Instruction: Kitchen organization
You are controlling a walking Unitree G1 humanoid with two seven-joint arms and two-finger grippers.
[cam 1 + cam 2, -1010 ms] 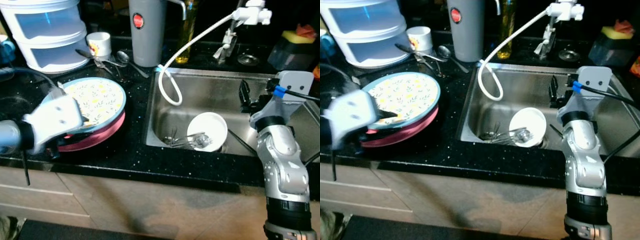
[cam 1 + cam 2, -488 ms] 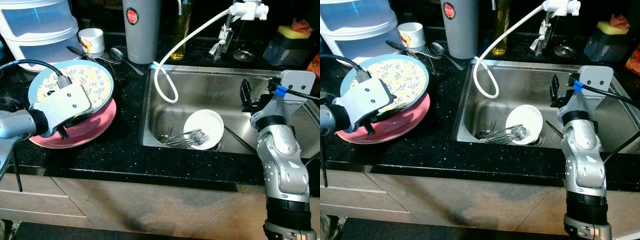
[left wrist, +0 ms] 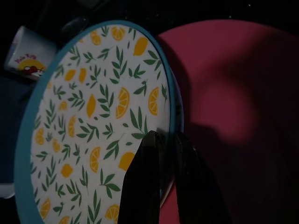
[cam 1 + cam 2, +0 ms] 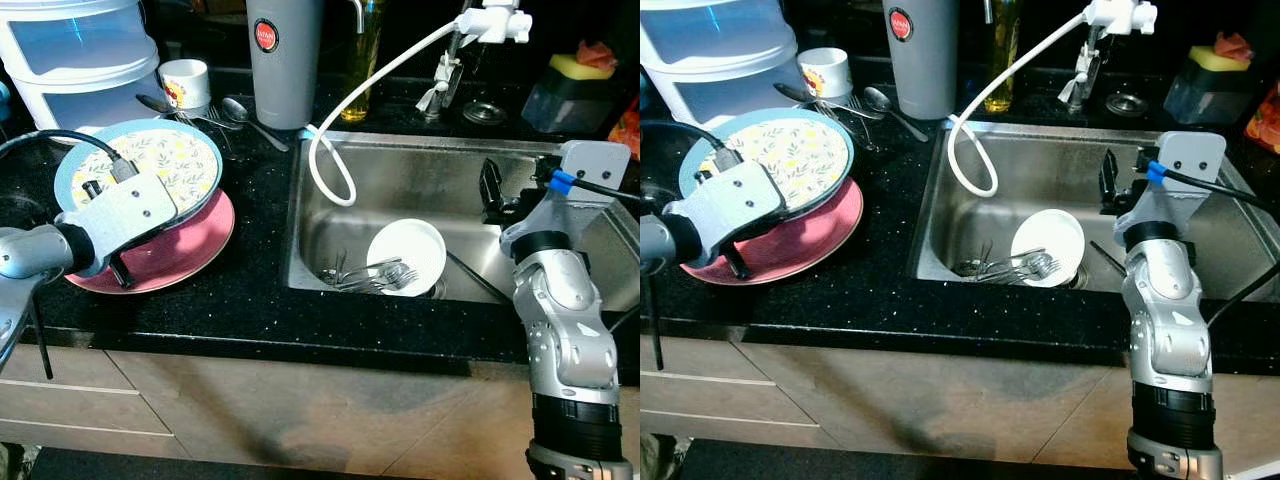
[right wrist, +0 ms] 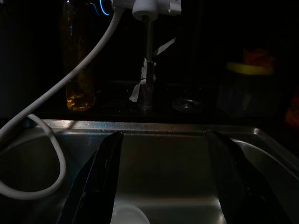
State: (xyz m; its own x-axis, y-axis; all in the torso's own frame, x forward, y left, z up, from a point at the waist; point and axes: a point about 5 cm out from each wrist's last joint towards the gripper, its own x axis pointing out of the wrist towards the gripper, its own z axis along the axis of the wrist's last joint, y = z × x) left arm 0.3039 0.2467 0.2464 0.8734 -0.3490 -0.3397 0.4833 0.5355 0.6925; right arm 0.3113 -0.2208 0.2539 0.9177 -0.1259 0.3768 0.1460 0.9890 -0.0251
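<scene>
- Holding the lemon plate [image 4: 150,165] by its near rim, left gripper [image 3: 163,154] has shifted it sideways since a second ago; it now tilts up off the pink plate [image 4: 175,250], near edge highest.
- Jaws are pinched narrow on the rim, one finger on the patterned face, one behind.
- Pink plate is left flat on the black tabletop [image 4: 250,290], now more exposed.
- Means the plates are being separated; likely next is carrying the lemon plate away.
- Right gripper [image 5: 163,186] hasn't moved: jaws wide, empty, over the sink [image 4: 420,170] above the white bowl [image 4: 405,255] and forks [image 4: 365,275].

White hose [image 4: 380,75] loops beside oil bottle [image 4: 361,60].
</scene>
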